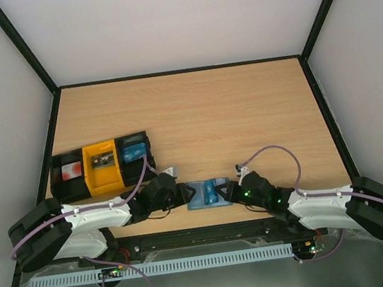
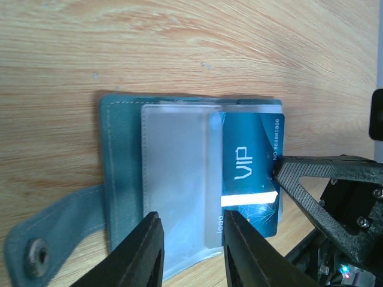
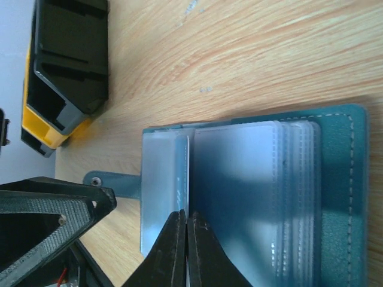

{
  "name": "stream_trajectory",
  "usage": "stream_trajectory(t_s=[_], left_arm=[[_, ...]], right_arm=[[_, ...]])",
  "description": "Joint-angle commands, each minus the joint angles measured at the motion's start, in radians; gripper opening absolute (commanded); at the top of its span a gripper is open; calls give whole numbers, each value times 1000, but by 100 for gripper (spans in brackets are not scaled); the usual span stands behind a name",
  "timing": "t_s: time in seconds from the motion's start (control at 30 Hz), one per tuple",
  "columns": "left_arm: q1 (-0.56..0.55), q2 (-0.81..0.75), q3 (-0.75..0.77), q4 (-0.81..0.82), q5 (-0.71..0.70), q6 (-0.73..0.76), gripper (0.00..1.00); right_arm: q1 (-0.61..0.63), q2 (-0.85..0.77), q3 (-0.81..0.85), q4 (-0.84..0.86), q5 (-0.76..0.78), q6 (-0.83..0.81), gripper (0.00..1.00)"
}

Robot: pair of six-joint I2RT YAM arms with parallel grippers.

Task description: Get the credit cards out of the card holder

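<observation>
- The card holder (image 2: 119, 155) is laid open flat on the wooden table (image 2: 179, 48), close to the near edge and between the two grippers.
- Its teal stitched border is seen on every side, and a strap with a metal snap (image 2: 39, 254) is folded out from the middle of the left side.
- A stack of clear plastic sleeves (image 2: 176, 179) is fanned over the inner panel.
- A blue card (image 2: 251, 149) is pushed partly out beyond the sleeves' edge.
- The left gripper (image 2: 191, 226) is held with its fingers apart, straddling the edge of a clear sleeve without clamping it.
- The right gripper (image 3: 187, 220) is closed tip to tip at the blue card's edge; whether the card is pinched cannot be told.
- Bare wood is left between the holder and the far edge of the table.
- A black tray (image 1: 67, 174), a yellow tray (image 1: 102, 167) and another black tray (image 1: 135, 151) are lined up to the left.
- "VIP" and "NO" followed by a row of eights are printed on the card; "logo" is read through a sleeve.
</observation>
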State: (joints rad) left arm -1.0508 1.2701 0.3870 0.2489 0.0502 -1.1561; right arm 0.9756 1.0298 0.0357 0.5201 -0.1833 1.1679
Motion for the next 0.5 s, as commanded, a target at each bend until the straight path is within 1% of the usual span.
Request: stream_trajectory(t_s=[0.0, 0.1, 0.17, 0.23, 0.4, 0.47], left_arm=[[-6, -4, 12, 50, 26, 16, 36], [-5, -5, -3, 125, 63, -4, 46], [-5, -4, -10, 179, 98, -18, 58], [-5, 3, -8, 225, 137, -28, 65], [-5, 2, -12, 296, 172, -51, 77], [-5, -1, -22, 332, 173, -61, 80]], right_arm=[[6, -77, -25, -53, 48, -1, 2], [5, -147, -46, -62, 58, -8, 2], [6, -195, -56, -85, 70, -9, 2], [5, -247, -65, -115, 77, -7, 2], [5, -374, -79, -164, 78, 3, 2], [5, -418, -83, -177, 69, 16, 2]])
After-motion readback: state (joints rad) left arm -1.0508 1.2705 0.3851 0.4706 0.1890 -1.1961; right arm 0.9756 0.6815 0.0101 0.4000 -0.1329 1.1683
